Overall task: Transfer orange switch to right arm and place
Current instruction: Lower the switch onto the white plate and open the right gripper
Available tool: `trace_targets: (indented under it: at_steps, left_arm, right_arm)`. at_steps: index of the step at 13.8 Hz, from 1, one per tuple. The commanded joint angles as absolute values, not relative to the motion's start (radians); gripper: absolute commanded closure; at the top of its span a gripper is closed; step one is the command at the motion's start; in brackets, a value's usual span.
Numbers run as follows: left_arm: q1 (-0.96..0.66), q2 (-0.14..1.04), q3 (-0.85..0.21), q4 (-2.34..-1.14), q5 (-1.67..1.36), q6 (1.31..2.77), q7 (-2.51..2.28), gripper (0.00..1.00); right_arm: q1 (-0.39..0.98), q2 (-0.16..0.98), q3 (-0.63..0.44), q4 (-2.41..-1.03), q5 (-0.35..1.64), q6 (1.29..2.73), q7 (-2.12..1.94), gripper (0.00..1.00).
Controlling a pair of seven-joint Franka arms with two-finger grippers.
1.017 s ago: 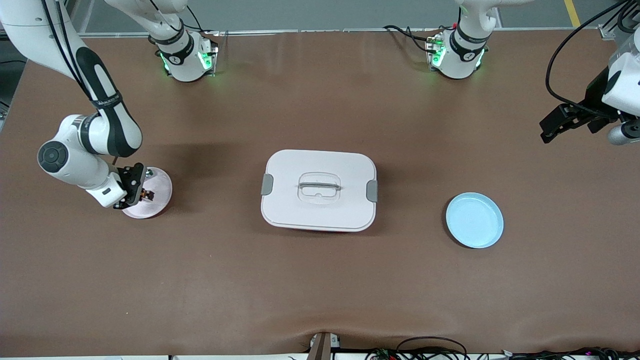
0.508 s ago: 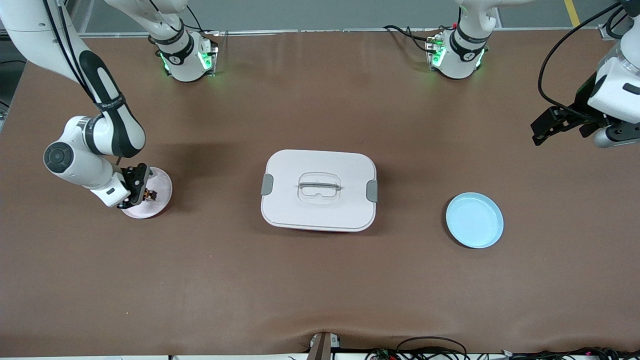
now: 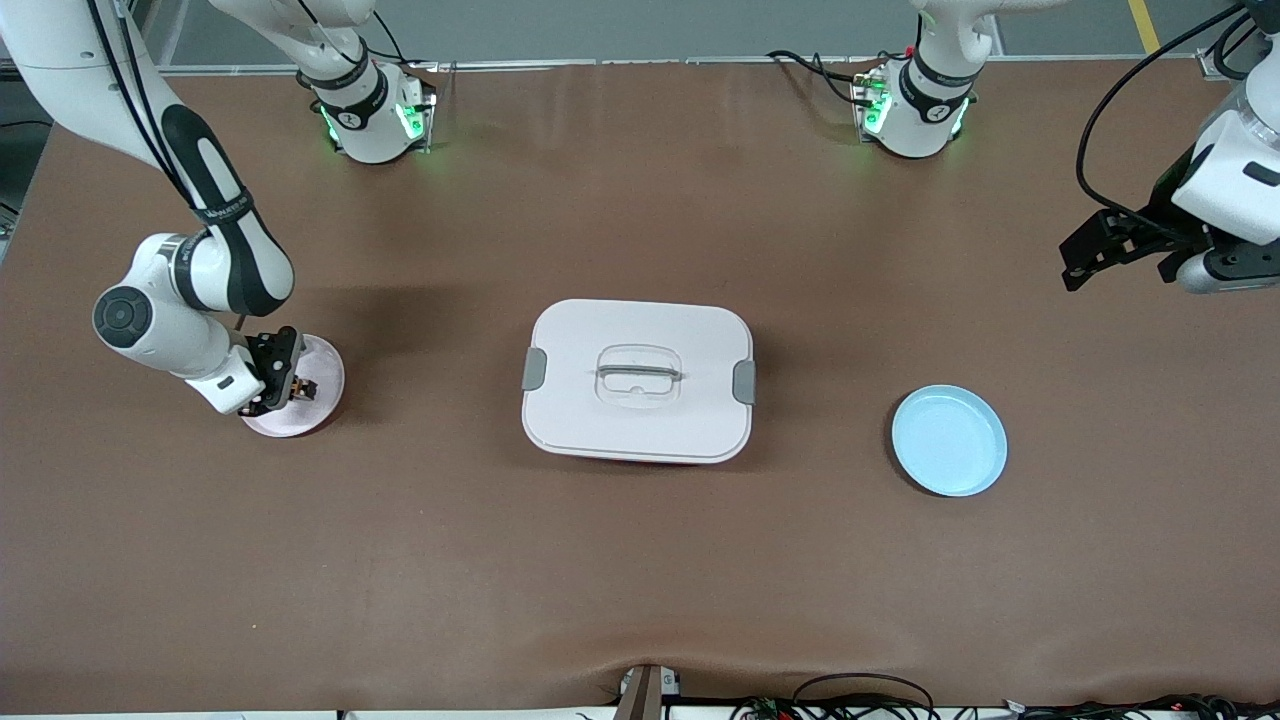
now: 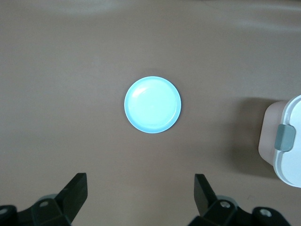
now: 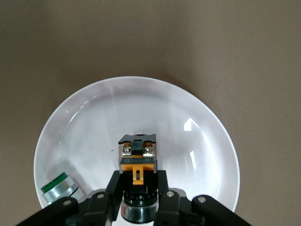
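Observation:
The orange switch (image 5: 138,160), a black block with an orange middle and a silver round base, sits between the fingers of my right gripper (image 5: 138,179), which is shut on it. The gripper (image 3: 283,385) holds the switch (image 3: 297,386) low over a pale pink plate (image 3: 322,376) at the right arm's end of the table. Whether the switch touches the plate (image 5: 141,108) I cannot tell. My left gripper (image 3: 1085,252) hangs open and empty in the air over the left arm's end of the table; its view shows only bare table between its fingers (image 4: 75,188).
A silver button with a green top (image 5: 59,187) lies on the pink plate beside the switch. A white lidded box (image 3: 638,380) with grey latches stands mid-table. A light blue plate (image 3: 948,440) lies empty between the box and the left arm's end.
The right gripper with the switch has shifted slightly over the pink plate. The left gripper has moved a little toward the table's middle.

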State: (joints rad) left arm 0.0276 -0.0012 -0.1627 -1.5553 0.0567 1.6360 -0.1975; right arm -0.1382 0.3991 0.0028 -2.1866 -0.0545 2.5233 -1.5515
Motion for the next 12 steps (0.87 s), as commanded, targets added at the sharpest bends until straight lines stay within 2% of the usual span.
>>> trace_targets:
  at_steps: [1, 2, 12]
  left_arm:
    - [0.034, -0.018, -0.156, -1.575, 0.025, 1.658, -0.172, 0.00]
    - [0.037, -0.017, -0.156, -1.574, 0.023, 1.658, -0.172, 0.00]
    - [0.041, -0.037, -0.153, -1.569, 0.021, 1.560, -0.112, 0.00]
  right_arm:
    - [-0.160, 0.396, 0.020, -2.192, -0.054, 2.552, -1.565, 0.43]
    - [-0.160, 0.396, 0.020, -2.192, -0.054, 2.577, -1.568, 0.00]
    - [-0.127, 0.380, 0.028, -2.155, -0.054, 2.505, -1.575, 0.00]
